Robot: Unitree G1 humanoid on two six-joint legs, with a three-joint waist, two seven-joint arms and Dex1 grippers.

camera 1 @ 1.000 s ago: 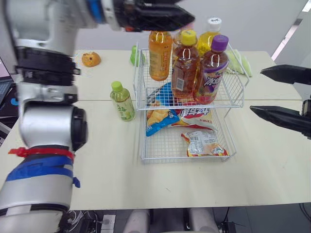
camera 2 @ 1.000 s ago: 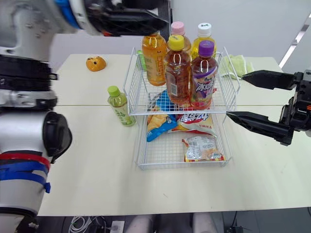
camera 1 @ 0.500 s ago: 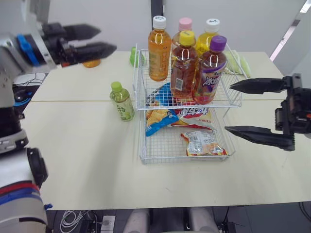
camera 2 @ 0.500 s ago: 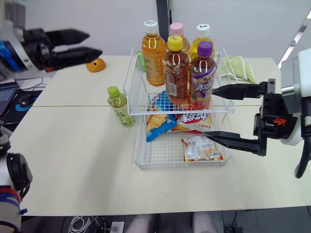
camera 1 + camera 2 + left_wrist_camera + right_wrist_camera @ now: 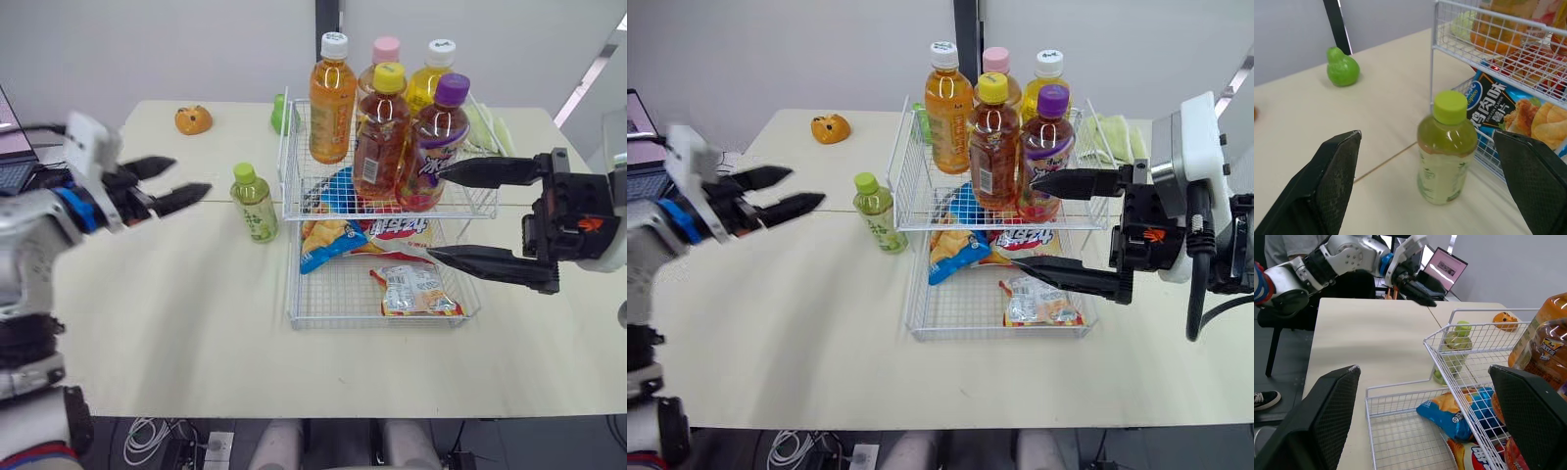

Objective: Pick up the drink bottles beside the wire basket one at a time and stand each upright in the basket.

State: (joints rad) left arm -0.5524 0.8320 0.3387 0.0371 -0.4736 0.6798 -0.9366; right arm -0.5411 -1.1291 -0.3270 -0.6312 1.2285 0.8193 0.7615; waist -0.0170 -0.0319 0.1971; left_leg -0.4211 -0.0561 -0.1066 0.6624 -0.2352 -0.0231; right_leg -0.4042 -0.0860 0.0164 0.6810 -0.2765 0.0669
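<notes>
The green-capped tea bottle (image 5: pixel 255 203) stands upright on the bench (image 5: pixel 196 323), just outside the left side of the two-tier wire basket (image 5: pixel 333 308). Five more drink bottles (image 5: pixel 332 103) stand upright in its upper tier. Our left claw (image 5: pixel 191 174) hovers released and empty, left of the basket beyond the tea bottle. Our right claw (image 5: pixel 1022 221) gapes wide at the basket's right side.
</notes>
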